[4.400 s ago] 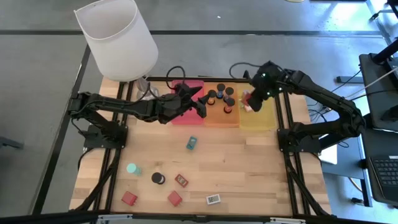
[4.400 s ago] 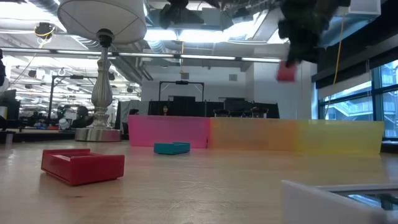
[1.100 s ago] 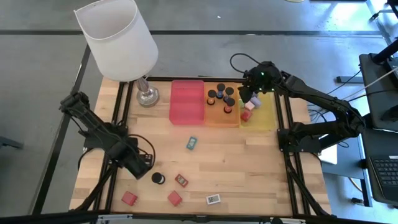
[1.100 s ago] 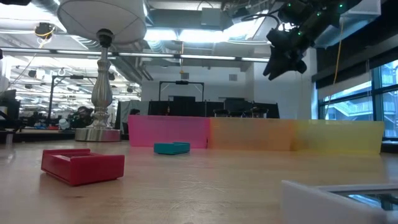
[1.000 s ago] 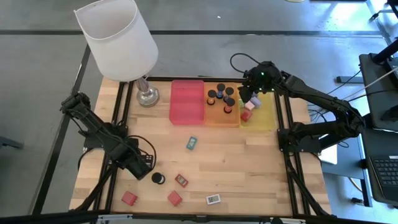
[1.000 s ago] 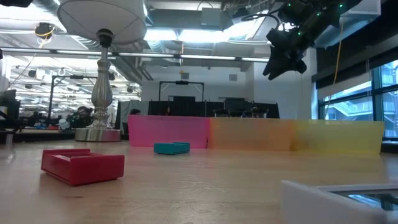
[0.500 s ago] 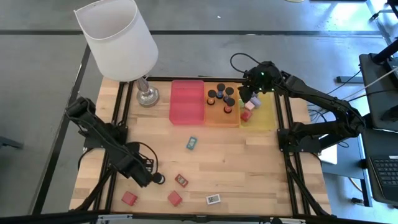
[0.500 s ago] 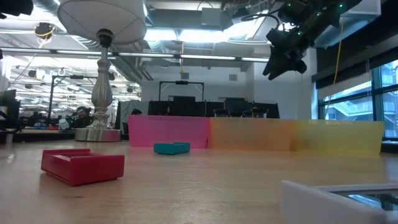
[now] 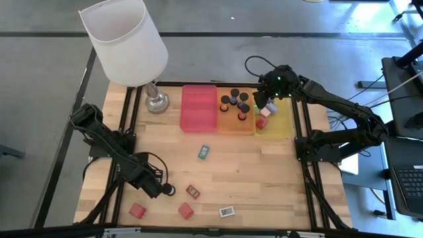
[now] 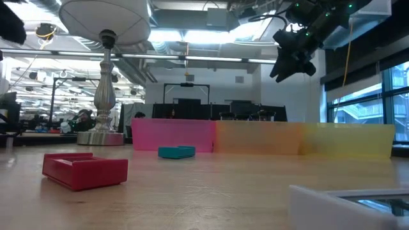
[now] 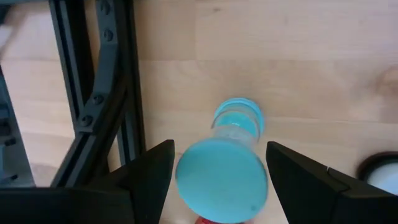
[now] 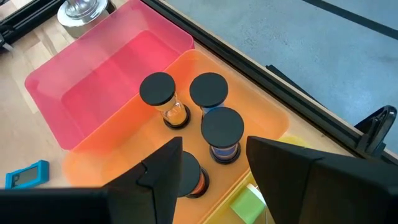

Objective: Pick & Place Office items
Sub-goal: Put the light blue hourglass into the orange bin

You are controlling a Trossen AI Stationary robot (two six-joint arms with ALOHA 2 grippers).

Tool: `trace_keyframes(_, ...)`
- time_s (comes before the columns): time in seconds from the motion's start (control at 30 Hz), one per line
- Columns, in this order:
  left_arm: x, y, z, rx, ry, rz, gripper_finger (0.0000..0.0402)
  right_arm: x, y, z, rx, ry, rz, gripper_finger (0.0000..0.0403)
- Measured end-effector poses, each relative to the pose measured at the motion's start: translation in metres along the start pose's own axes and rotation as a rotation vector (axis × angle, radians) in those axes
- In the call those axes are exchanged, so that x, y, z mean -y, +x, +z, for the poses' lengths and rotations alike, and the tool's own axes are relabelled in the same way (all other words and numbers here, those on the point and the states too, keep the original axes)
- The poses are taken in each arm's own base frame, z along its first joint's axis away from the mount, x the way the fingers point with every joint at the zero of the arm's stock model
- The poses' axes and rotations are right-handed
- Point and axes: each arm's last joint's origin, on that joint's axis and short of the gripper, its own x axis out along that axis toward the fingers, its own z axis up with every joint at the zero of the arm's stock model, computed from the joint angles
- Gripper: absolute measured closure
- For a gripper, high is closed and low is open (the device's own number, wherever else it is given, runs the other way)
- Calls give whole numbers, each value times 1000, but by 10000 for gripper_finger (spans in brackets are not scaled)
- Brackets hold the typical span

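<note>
The left gripper (image 11: 214, 171) has its fingers (image 11: 149, 171) open over a teal-topped cylinder (image 11: 222, 178) on the worktop (image 9: 264, 172), near a black cylinder (image 9: 170, 190). The right gripper (image 12: 208, 165) hangs with fingers apart over the orange tray (image 12: 249, 102), which holds four cylinders (image 12: 212, 90).

We see an evenly bright scene lit by ceiling lights, with soft short shadows on the wooden table (image 9: 264, 165), window glare in the low view, and a blurred teal-topped cylinder (image 11: 222, 179) close to the left wrist camera.
</note>
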Motion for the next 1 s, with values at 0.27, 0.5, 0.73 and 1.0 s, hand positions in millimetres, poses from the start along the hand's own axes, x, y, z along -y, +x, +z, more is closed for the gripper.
trace_keyframes(0.27,4,6,-3,-53,7,-30,166,0,0,0,1,0,0,220)
trace_keyframes(0.5,4,4,-3,-57,2,-34,207,0,0,0,3,-1,1,220)
trace_keyframes(0.73,2,-10,11,17,-59,-198,207,0,0,0,3,23,4,220)
trace_keyframes(1.0,3,-54,54,329,-118,-524,207,-10,-1,6,25,46,263,220)
